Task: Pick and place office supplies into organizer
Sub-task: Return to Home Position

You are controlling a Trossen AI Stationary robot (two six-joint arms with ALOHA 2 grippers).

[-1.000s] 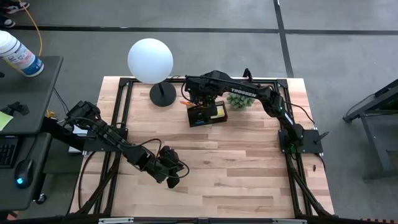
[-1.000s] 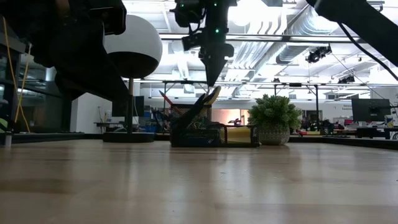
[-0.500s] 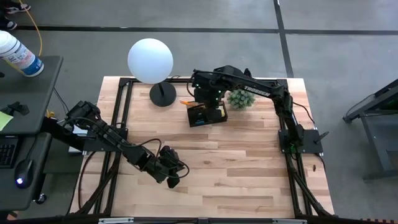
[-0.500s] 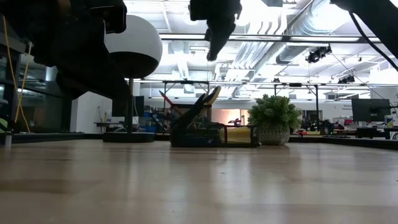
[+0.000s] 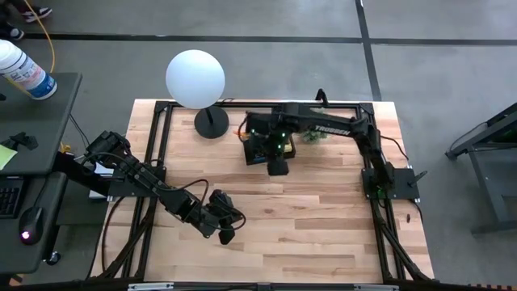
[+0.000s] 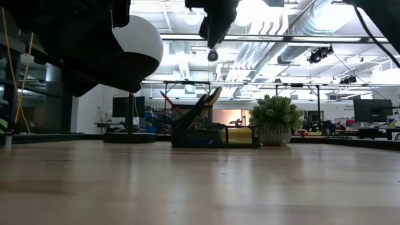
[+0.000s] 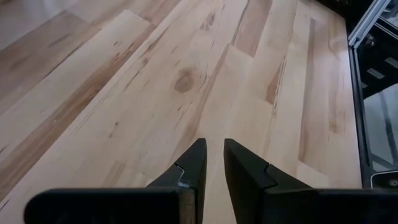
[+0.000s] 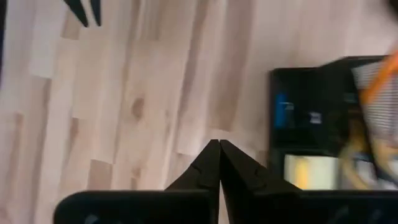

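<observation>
1. Organizer (image 6: 215, 135), black and boxy, stands toward the far side of the table (image 5: 323, 218), between the globe lamp (image 5: 195, 78) and the potted plant (image 6: 275, 119).
2. Yellow-handled scissors (image 6: 214, 95) lean upright out of it, and a thin red pencil (image 6: 167, 100) slants out on the lamp side.
3. In the right wrist view its open compartments show a small blue eraser (image 8: 283, 112) and the yellow sticky-note pad (image 8: 311, 171), with something orange, blurred, at the far edge.
4. The right gripper (image 5: 277, 166) hangs high over the near edge of the organizer and points down. Its fingers (image 8: 205, 163) are pressed together at the tips and grasp nothing.
5. The organizer lies off to one side of those closed tips, not between them. Bare wood shows right at the tips.
6. The left gripper (image 7: 214, 143) waits low over the near-left part of the table, well apart from the organizer. Its fingers are parted by a narrow slit, with only bare planks showing through.
</observation>
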